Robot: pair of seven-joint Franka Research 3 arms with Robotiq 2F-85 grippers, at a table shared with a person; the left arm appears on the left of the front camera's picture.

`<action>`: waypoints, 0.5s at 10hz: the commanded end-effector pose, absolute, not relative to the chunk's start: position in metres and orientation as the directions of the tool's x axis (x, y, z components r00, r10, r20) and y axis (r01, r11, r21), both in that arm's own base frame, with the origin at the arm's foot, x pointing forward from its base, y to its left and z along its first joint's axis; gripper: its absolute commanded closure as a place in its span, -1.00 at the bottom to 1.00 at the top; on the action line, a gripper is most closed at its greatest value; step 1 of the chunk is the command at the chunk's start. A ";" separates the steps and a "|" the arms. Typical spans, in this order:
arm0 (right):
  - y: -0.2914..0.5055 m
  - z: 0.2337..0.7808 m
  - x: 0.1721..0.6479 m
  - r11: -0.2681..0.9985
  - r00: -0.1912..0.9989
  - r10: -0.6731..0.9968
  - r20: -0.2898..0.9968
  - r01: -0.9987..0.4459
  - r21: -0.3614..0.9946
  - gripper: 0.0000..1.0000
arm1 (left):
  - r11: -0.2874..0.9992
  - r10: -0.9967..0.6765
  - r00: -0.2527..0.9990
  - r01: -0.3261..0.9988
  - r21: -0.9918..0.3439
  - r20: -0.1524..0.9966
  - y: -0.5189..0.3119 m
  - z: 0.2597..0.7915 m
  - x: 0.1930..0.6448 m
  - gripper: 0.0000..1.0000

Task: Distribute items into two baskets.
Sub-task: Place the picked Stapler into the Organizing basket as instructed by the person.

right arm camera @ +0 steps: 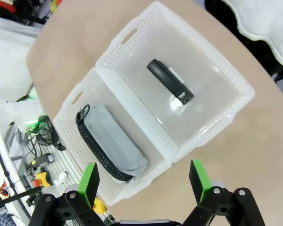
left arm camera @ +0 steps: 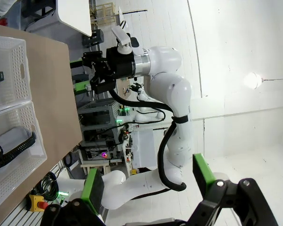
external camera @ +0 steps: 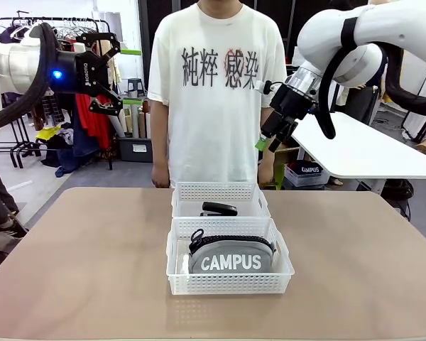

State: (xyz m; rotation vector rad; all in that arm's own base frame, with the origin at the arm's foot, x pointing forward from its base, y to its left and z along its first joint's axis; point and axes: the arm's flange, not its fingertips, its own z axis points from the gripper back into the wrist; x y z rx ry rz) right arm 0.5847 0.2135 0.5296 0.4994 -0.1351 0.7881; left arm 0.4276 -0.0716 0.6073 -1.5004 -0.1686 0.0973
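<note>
A tan round-cornered table (external camera: 78,263) fills the lower half of the front view, with a clothes rack (external camera: 64,42) in the upper left background, a white side table (external camera: 362,153) at the right, and a person in a white printed T-shirt (external camera: 216,92) standing at the far edge. At the centre of the table two white lattice baskets sit touching, one behind the other. The near basket (external camera: 177,273) holds the grey "CAMPUS" zip pouch (external camera: 231,257), lying with its black zipper up; the far basket (external camera: 252,193) holds the black stapler (external camera: 219,209), alone on the basket floor. In the right wrist view the same layout appears from above, stapler at the upper middle of the frame and pouch at the lower left. Both arms are raised well above the table: the left gripper (external camera: 103,74) at the upper left and the right gripper (external camera: 277,135) at the upper right of the front view, each with its jaws spread wide and holding nothing. With one item in each basket, the distribution looks done, and this reads as the closing, withdrawn stage. Any next move seems to call only for keeping the arms clear of the baskets and the person.
</note>
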 end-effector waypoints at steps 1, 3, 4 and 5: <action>0.223 0.532 0.590 0.573 0.687 0.664 0.294 -0.721 0.390 -1.00 | 0.065 0.173 0.984 0.038 -0.997 0.049 -0.072 0.609 0.427 -1.00; 0.223 0.532 0.590 0.573 0.687 0.664 0.294 -0.721 0.390 -1.00 | 0.065 0.173 0.984 0.038 -0.997 0.049 -0.072 0.609 0.427 -1.00; 0.224 0.527 0.584 0.580 0.692 0.659 0.293 -0.717 0.386 -1.00 | 0.065 0.173 0.984 0.038 -0.997 0.049 -0.072 0.609 0.427 -1.00; 0.203 0.535 0.593 0.578 0.755 0.588 0.291 -0.643 0.502 -1.00 | 0.065 0.173 0.984 0.038 -0.997 0.049 -0.072 0.609 0.427 -1.00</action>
